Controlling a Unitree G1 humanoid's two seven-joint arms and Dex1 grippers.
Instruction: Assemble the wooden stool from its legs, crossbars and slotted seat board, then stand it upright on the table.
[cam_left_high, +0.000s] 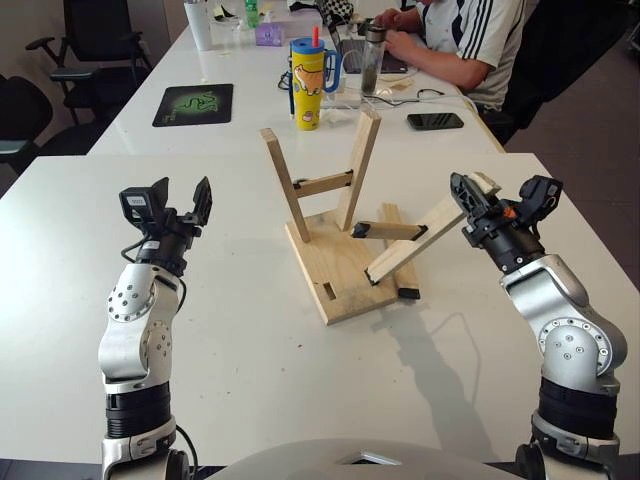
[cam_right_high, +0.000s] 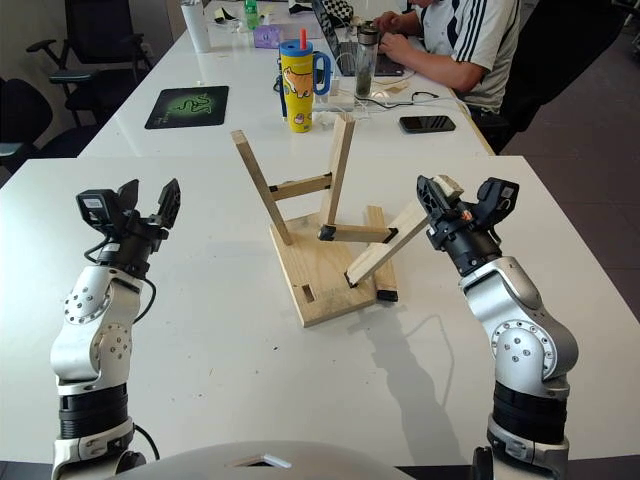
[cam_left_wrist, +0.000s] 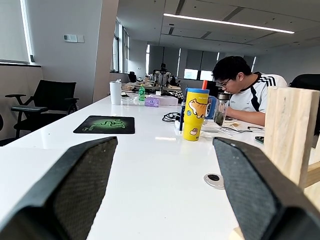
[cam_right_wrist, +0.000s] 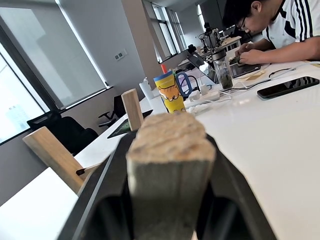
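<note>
My left gripper (cam_left_high: 182, 200) hangs wide open over the table (cam_left_high: 250, 380), well apart from the stool parts. My right gripper (cam_left_high: 500, 200) is clamped on the top end of a tilted leg (cam_left_high: 420, 240), whose lower end rests on the seat board (cam_left_high: 340, 275). The board lies flat mid-table with two legs (cam_left_high: 285, 185) standing on it, joined by a crossbar (cam_left_high: 322, 184), and another piece (cam_left_high: 404, 281) lies just beside it.

white table (cam_left_high: 200, 350): seat board (cam_left_high: 335, 280) lies flat near the centre. loose wooden bar (cam_left_high: 405, 282) lies flat at its right edge.
</note>
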